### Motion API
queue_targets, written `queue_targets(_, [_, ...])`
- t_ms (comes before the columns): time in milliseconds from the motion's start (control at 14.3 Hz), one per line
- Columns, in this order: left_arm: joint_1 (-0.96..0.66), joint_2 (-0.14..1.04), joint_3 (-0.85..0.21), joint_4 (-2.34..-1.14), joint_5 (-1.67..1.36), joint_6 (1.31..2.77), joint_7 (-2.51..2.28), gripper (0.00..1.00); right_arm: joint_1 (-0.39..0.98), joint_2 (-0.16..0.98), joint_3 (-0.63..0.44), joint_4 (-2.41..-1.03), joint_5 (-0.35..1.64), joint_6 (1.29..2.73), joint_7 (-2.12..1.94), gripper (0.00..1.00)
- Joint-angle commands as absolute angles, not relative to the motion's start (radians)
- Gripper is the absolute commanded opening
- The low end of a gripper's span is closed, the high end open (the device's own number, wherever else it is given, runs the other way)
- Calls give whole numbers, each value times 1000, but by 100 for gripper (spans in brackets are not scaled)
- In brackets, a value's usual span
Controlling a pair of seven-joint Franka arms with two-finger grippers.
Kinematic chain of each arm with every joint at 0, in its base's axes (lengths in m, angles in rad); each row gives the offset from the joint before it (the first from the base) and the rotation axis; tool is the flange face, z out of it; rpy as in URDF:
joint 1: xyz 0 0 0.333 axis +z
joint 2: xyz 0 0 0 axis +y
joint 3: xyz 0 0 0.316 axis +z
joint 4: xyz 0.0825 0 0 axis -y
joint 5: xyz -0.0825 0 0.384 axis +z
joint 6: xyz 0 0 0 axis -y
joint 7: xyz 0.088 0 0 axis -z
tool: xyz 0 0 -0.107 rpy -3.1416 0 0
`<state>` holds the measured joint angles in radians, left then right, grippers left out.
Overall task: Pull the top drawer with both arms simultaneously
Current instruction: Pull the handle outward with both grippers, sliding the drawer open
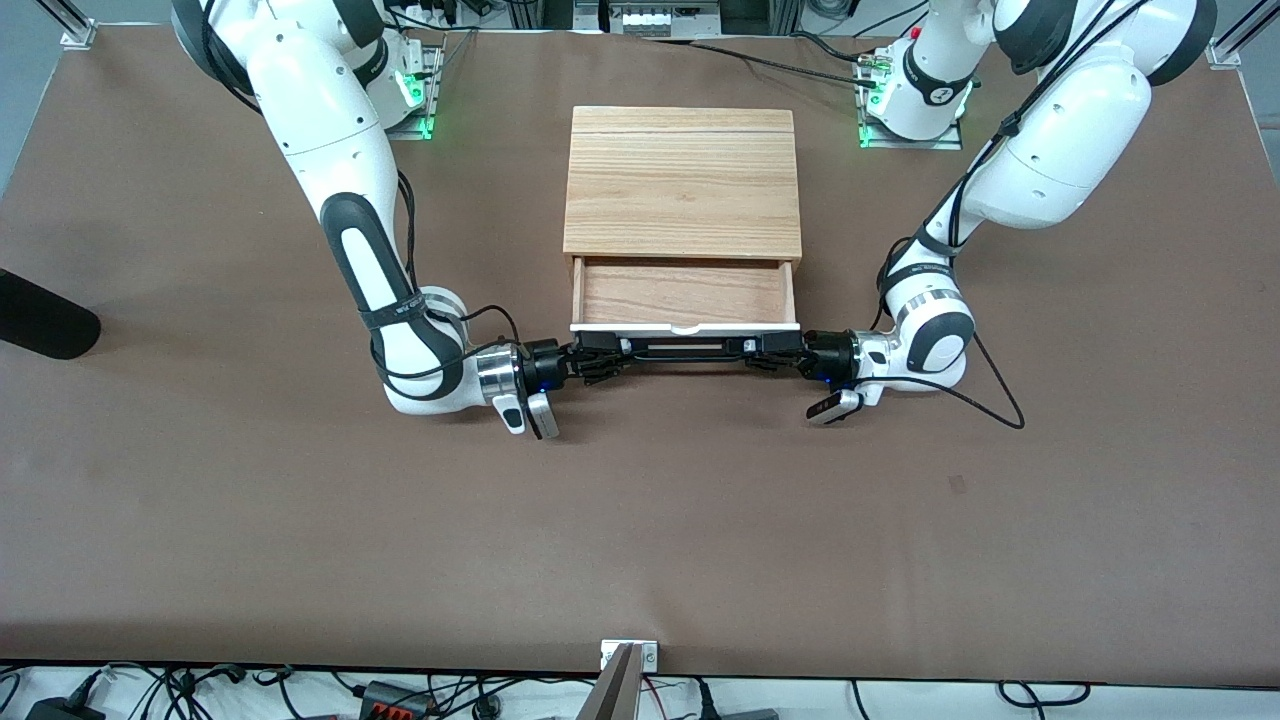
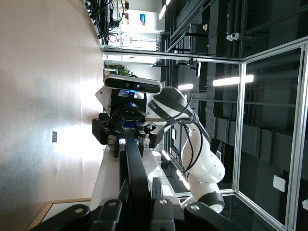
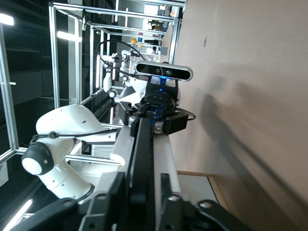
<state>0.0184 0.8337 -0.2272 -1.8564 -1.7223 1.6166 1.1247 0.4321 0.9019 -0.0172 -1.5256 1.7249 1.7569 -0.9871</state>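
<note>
The top drawer (image 1: 688, 292) stands pulled out of the wood-grain cabinet (image 1: 683, 180), its light wood inside showing. Its white front panel (image 1: 685, 327) carries a thin black bar handle (image 1: 686, 349). My left gripper (image 1: 760, 350) is at the end of the handle toward the left arm's end of the table. In the left wrist view its fingers (image 2: 155, 192) stand partly open around the bar (image 2: 134, 163). My right gripper (image 1: 600, 352) is at the handle's other end. In the right wrist view it (image 3: 143, 175) straddles the bar (image 3: 143, 144), with a gap at one finger (image 3: 165, 187).
A black rounded object (image 1: 40, 315) lies at the table's edge toward the right arm's end. A cable (image 1: 990, 390) loops on the table beside the left wrist. A small metal mount (image 1: 628, 655) sits at the table edge nearest the camera.
</note>
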Motion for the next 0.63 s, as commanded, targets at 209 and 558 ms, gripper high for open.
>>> queue_targets(209, [26,844,-233,-1778,-1761,1660,1039,90,434,920,-15,-1491,1723,1750,-994,100])
queue_targets(558, [23,845,-186,-1700,-1703,1658,1045,100,433,919,-17,-1486,1721,1752,-994,100])
